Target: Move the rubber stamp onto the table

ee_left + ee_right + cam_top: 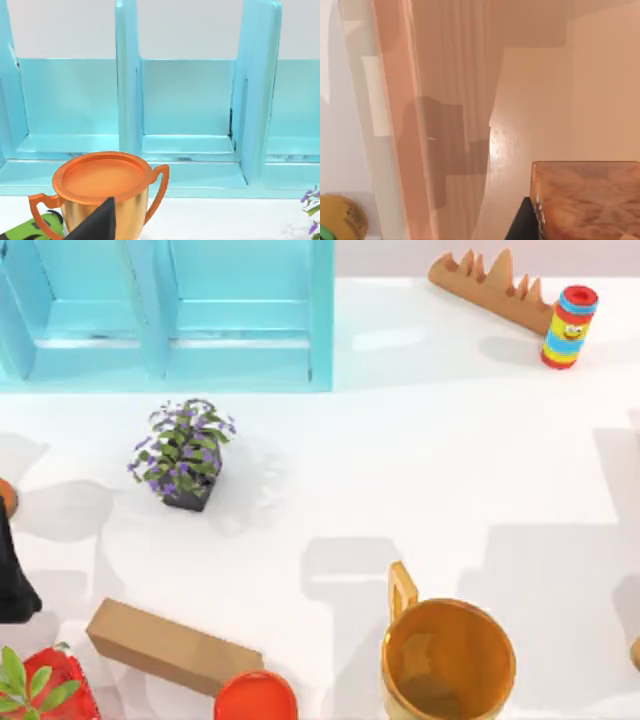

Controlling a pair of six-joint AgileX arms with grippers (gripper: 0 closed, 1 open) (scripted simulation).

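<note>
The rubber stamp is out of view as a whole. A tan-orange, wood-grained block lies close to the right wrist camera, beside a dark part of my right gripper; I cannot tell whether this block is the stamp. The glossy white table spreads across the top view. My left arm is at the table's left edge, and a dark tip of my left gripper hangs in front of an orange two-handled cup.
A light blue cabinet stands at the back left, with a potted purple plant in front of it. A wooden rack and a striped cylinder are at the back right. An orange mug, a cardboard box and a red dish line the front.
</note>
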